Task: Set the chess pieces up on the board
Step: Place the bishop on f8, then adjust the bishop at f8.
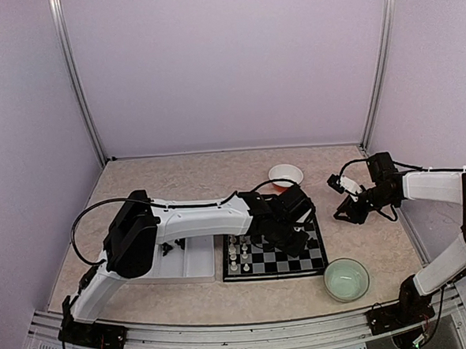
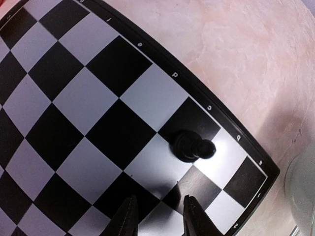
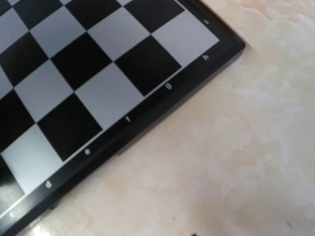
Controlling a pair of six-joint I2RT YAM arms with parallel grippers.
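The board [image 1: 279, 259] lies at the table's middle, with several white chess pieces [image 1: 238, 252] along its left side. In the left wrist view one black piece [image 2: 192, 146] stands on the board [image 2: 88, 98], on a square next to its lettered edge. My left gripper [image 2: 160, 217] hovers just short of that piece, its fingers [image 2: 129, 216] apart with nothing between them. From above, the left gripper [image 1: 300, 232] is over the board's right part. My right gripper [image 1: 351, 211] hangs off the board's right edge, over bare table. Its wrist view shows only the board's corner [image 3: 98, 73], not its fingers.
A white partitioned tray [image 1: 192, 264] sits left of the board, partly under the left arm. A white and orange bowl stands behind the board. A pale green bowl [image 1: 346, 279] stands at the front right, close to the board's corner.
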